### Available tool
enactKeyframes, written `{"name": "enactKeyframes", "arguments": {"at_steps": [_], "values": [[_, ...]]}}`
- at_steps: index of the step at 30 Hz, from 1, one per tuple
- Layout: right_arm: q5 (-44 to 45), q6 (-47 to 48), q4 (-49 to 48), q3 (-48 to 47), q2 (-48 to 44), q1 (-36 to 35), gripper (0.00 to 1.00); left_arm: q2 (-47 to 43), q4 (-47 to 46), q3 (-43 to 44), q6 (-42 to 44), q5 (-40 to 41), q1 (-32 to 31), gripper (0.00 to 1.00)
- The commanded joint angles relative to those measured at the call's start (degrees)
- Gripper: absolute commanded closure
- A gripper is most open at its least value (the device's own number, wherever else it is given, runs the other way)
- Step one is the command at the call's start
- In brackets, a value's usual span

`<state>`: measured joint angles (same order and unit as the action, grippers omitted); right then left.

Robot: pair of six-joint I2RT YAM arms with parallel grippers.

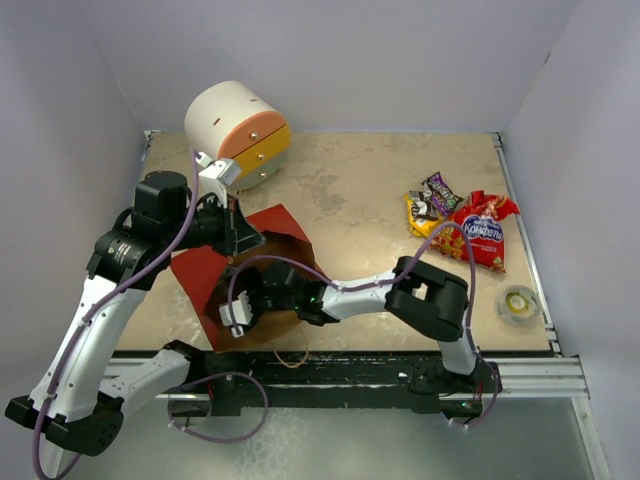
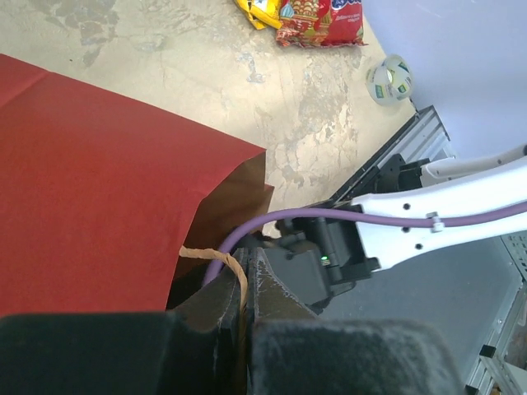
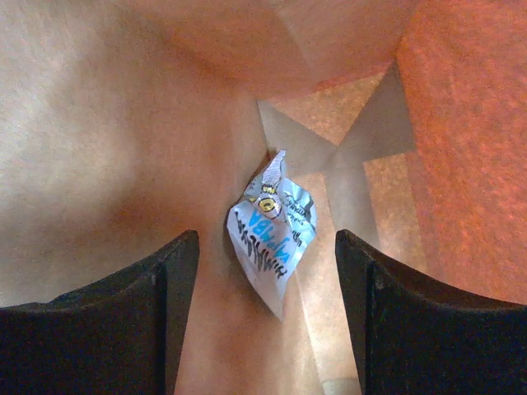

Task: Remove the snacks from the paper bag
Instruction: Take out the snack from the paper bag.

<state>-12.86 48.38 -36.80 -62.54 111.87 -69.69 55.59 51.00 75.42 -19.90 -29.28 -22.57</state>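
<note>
The red paper bag (image 1: 205, 272) lies on its side at the left, its mouth facing the right arm. My left gripper (image 2: 247, 262) is shut on the bag's twisted brown handle (image 2: 233, 271) and holds the mouth up; in the top view the left gripper (image 1: 245, 238) is at the bag's upper edge. My right gripper (image 3: 265, 243) is open deep inside the brown-lined bag (image 3: 123, 123). A small crinkly white-and-blue packet (image 3: 272, 230) lies just ahead, between its fingers and untouched. A big red bag (image 1: 483, 232), a yellow packet (image 1: 420, 215) and a purple bar (image 1: 440, 190) lie on the table at the right.
A white cylindrical drawer unit (image 1: 238, 130) with orange and yellow fronts stands at the back left, close behind the left arm. A small tape roll (image 1: 520, 303) lies near the right front edge. White walls enclose the table on three sides.
</note>
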Motion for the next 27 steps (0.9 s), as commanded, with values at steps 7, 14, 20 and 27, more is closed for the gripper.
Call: {"name": "enactKeyframes", "arguments": {"at_steps": [7, 14, 20, 27], "values": [[1.37, 7.81, 1.45, -5.36, 4.94, 2.13, 0.32, -0.52, -1.33, 2.8, 1.03, -0.56, -0.09, 1.0], [0.67, 8.11, 1.52, -8.36, 8.95, 2.76, 0.37, -0.49, -2.51, 3.07, 0.01, -0.91, -0.02, 1.0], [0.03, 6.92, -1.1, -10.98, 12.68, 3.02, 0.56, -0.57, -2.16, 2.66, -0.81, -0.24, -0.09, 1.0], [-0.4, 4.56, -0.44, -11.56, 13.12, 3.79, 0.96, -1.65, -1.2, 1.9, -1.87, 2.04, 0.02, 1.0]]}}
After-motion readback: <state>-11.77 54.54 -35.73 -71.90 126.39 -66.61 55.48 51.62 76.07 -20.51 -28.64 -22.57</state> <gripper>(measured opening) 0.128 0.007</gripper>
